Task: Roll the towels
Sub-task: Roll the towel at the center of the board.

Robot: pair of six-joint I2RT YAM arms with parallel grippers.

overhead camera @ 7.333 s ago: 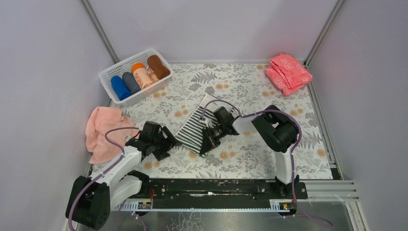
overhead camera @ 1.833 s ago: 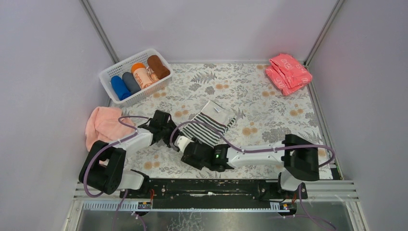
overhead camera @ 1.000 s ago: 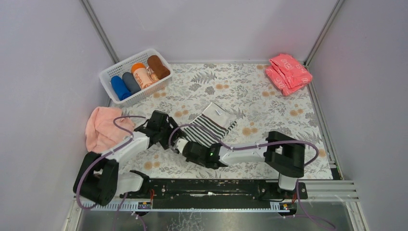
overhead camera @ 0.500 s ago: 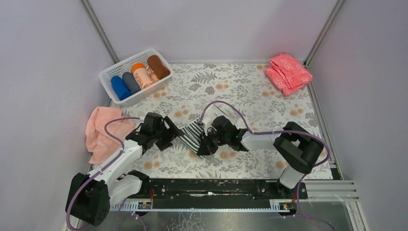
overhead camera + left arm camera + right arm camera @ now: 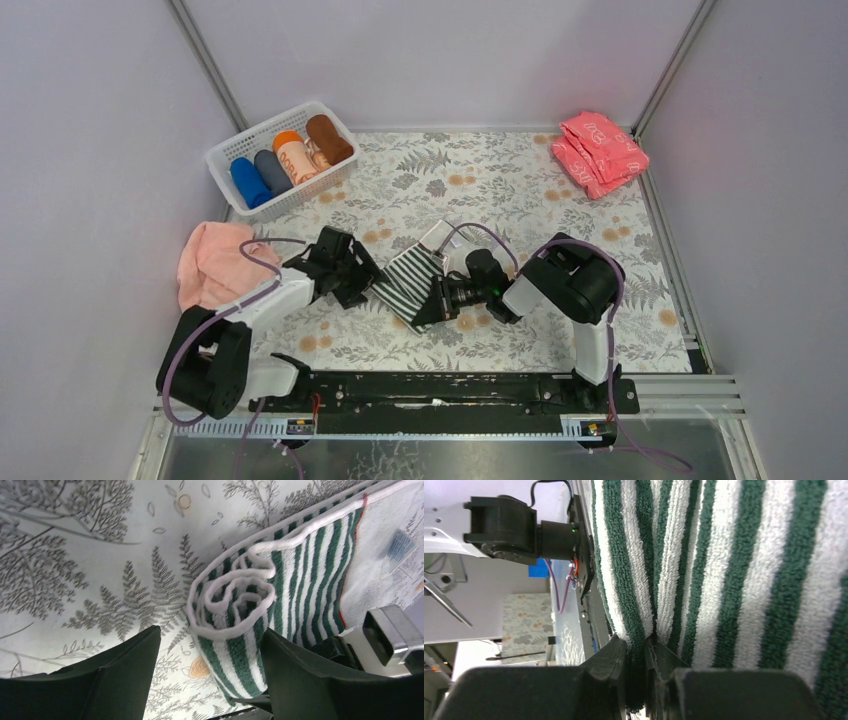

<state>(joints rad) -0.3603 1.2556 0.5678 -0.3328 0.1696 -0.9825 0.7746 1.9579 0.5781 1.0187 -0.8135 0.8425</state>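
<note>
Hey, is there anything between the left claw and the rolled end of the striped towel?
Nothing visible. The left claw stands open around the rolled end of the striped towel, with only bare mat in the gap. The right claw pinches a fold of it.

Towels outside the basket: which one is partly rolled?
The green-and-white striped towel: one end is coiled into a spiral, the rest is unrolled. The pink towel lies loose and crumpled at the left, with no roll started.
</note>
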